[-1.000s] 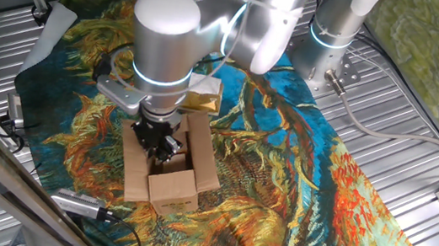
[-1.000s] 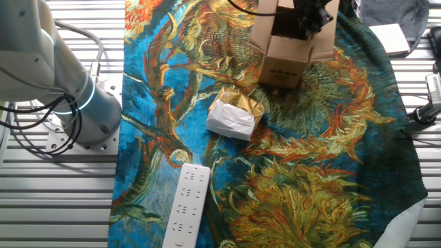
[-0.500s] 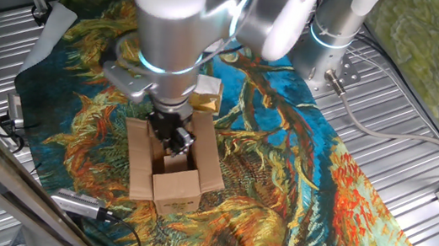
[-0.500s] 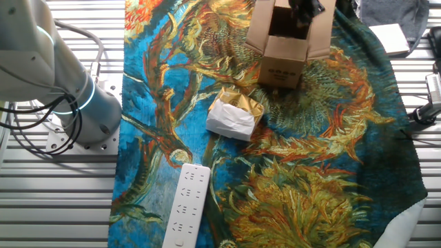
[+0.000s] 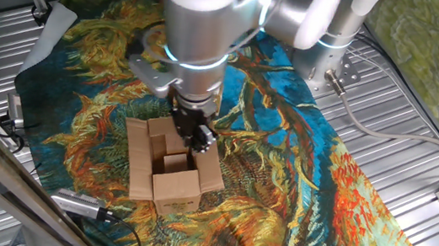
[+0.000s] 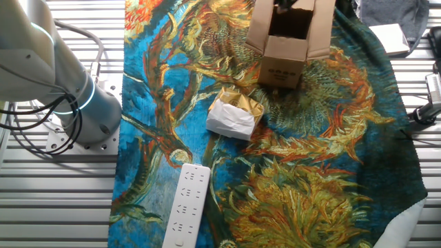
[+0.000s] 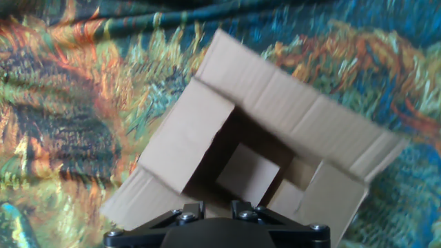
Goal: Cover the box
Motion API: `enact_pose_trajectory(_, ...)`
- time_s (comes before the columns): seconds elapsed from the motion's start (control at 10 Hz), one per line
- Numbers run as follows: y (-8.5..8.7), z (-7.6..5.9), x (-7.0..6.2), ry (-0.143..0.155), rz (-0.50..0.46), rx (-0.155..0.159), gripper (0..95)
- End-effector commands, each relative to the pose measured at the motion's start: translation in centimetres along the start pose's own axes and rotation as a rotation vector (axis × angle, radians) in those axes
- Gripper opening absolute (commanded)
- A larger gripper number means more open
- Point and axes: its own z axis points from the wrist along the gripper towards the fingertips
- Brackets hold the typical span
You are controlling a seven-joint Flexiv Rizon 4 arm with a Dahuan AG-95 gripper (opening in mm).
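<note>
The box [image 5: 175, 189] is a small brown carton standing on the painted cloth with its four flaps spread open. In the other fixed view the box [image 6: 282, 58] sits at the top edge of the frame. My gripper [image 5: 200, 139] hangs just over the box's far right edge, near the right flap, with its fingers together and nothing held. In the other fixed view only the tip of the gripper [image 6: 286, 5] shows above the opening. The hand view looks down into the open box [image 7: 275, 89], where small cardboard blocks [image 7: 249, 172] lie, and the gripper [image 7: 217, 205] is at the bottom edge.
A crumpled white-and-tan packet [image 6: 234, 116] lies in front of the box. A white power strip [image 6: 185, 207] rests at the cloth's edge. The arm's base [image 6: 69, 103] stands at the left. A metal cylinder [image 5: 77, 203] lies by the box's near side.
The arm has swung to the right. The gripper has moved from the middle of the box opening toward its far right edge. The box has stayed put.
</note>
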Motion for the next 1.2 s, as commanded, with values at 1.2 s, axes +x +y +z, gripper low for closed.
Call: enact_pose_trajectory(1.2, 0.8, -0.6, 3.2, 0.003, -0.026, -0.010, 19.0)
